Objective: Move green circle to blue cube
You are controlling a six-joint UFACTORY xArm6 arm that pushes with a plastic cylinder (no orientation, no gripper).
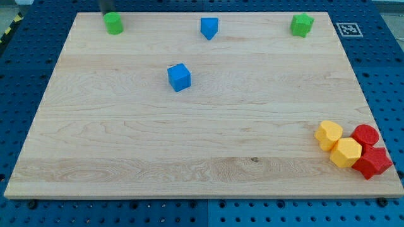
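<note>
The green circle [114, 24] stands near the board's top left corner. My tip [108, 12] is a dark rod end just above it at the view's top, touching or nearly touching its upper left side. The blue cube [179, 77] sits lower and to the right, in the board's upper middle, well apart from the green circle.
A blue pointed block [209, 28] sits at top centre. A green star-like block [302, 25] is at top right. Two yellow blocks [329, 134] [346, 152] and two red blocks [365, 135] [372, 162] cluster at the bottom right corner. The wooden board [189, 145] rests on a blue pegboard.
</note>
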